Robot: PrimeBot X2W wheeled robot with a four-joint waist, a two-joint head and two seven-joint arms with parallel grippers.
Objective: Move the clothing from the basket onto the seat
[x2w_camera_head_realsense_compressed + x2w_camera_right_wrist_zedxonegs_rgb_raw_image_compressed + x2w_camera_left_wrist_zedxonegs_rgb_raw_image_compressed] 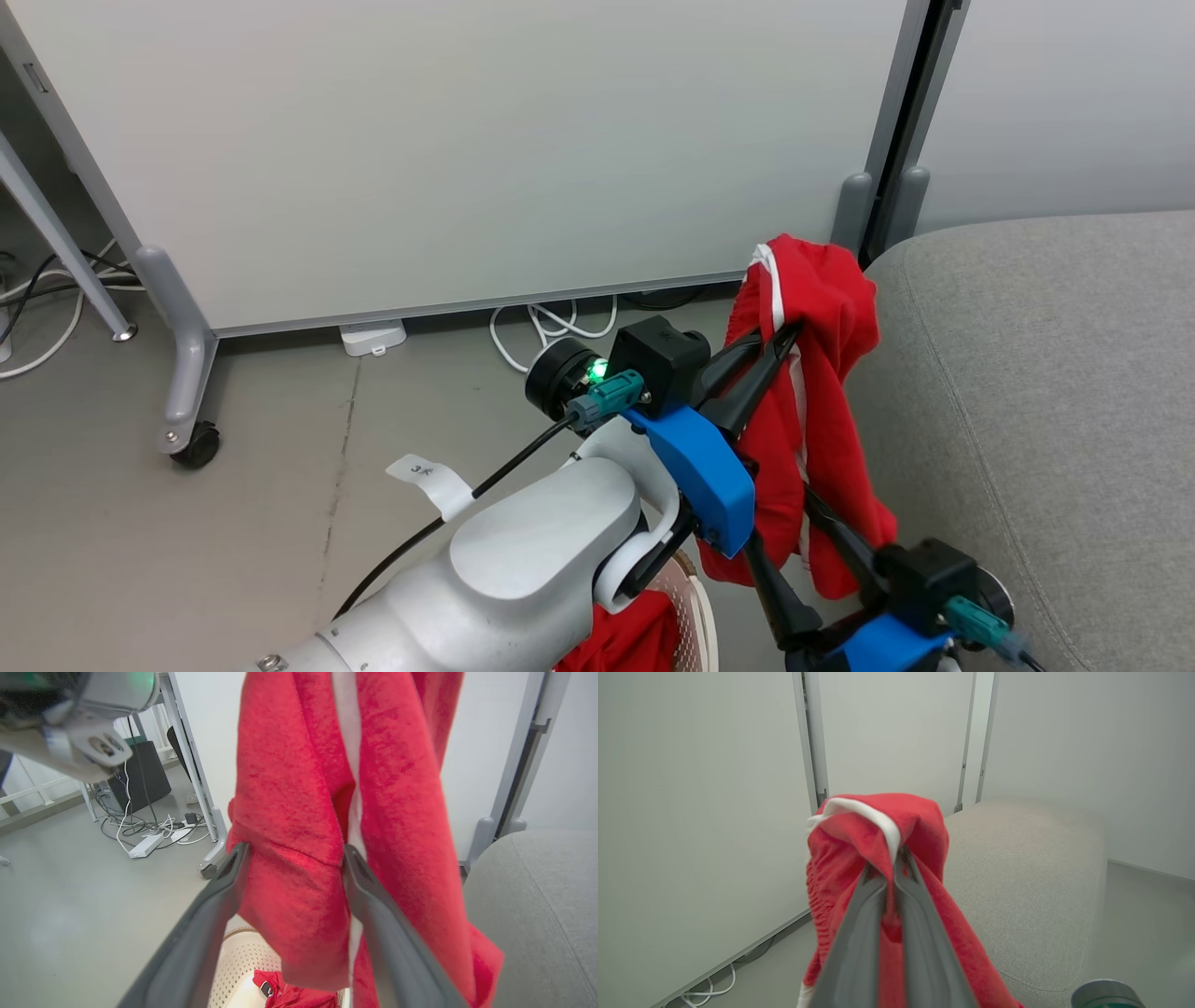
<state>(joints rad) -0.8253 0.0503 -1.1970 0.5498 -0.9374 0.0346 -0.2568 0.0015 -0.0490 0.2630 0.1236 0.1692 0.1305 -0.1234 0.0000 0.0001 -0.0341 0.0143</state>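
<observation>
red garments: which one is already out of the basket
The hanging garment, pinched near its white trim by the left claw, beside the seat. The other garment lies down in the basket.

**Readable text: one handwritten tag**

Head view: a white paper tag (425, 471) is wrapped round the black cable (523, 453) beside the left forearm (523, 551). It has a dark handwritten mark. The first character is "3"; the second is unclear.

Right wrist view: there is a small dark patch with a pale edge on the clothing (285, 994) lying in the basket (238, 961), too small to read. Two oval marks on a pale bracket (100, 746) at upper left are blurred and unreadable.
</observation>
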